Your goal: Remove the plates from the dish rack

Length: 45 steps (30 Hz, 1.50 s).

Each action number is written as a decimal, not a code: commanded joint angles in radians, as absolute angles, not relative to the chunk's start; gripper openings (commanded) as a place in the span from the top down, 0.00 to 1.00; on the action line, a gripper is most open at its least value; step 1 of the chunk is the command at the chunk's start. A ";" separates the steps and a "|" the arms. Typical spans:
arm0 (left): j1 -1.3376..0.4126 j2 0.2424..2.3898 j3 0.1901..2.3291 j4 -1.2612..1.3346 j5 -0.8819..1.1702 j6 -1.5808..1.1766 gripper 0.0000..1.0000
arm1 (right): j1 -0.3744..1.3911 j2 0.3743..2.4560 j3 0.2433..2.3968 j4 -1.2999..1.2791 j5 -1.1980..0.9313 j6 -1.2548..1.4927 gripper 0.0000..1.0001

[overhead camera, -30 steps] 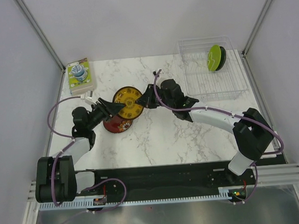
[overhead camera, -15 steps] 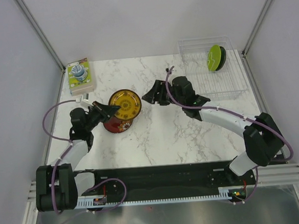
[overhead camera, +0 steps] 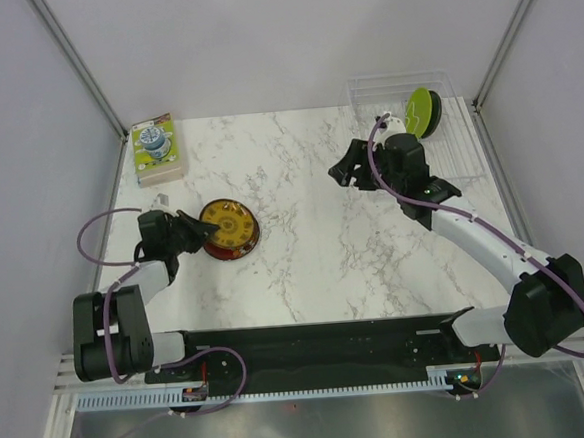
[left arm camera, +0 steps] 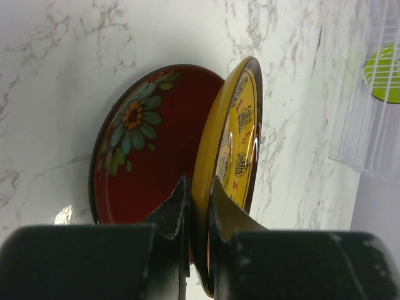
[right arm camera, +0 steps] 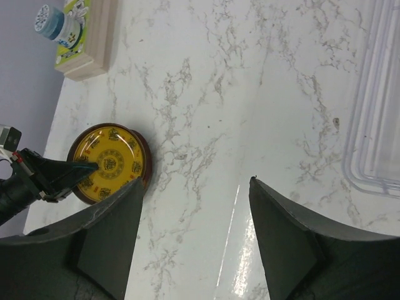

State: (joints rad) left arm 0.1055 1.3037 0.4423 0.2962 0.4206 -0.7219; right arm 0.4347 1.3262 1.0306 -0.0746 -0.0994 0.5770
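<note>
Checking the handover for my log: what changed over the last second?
The left gripper lowered the dark yellow-patterned plate onto the glossy red flowered plate, still pinching its rim. The open right gripper withdrew toward the clear dish rack. Lime green plate, rectangular box: unmoved.

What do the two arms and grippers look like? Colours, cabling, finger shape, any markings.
Both arms match: the left arm and right arm have white tubular links between chunky black joint housings. A thin purple cable loops loosely along each. The left gripper and right gripper are matte black, with two wedge-shaped fingers tapering to points. No markings or sleeves are visible.
</note>
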 commanded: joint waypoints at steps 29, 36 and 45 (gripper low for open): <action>0.107 1.045 0.610 -0.040 0.328 -0.609 0.00 | 0.092 1.903 1.732 -0.337 0.471 0.167 0.16; 0.103 1.075 0.698 -0.023 0.422 -0.595 0.00 | 0.043 2.173 2.020 -0.354 0.453 0.101 0.19; 0.103 1.150 0.703 0.041 0.423 -0.595 0.00 | 0.020 2.312 2.155 -0.370 0.449 0.034 0.37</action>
State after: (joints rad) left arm 0.1043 1.1210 0.6712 -0.0162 0.3958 -0.6312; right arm 0.0330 2.2864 2.0865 -0.3748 0.4442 0.0765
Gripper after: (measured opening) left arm 0.995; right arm 0.655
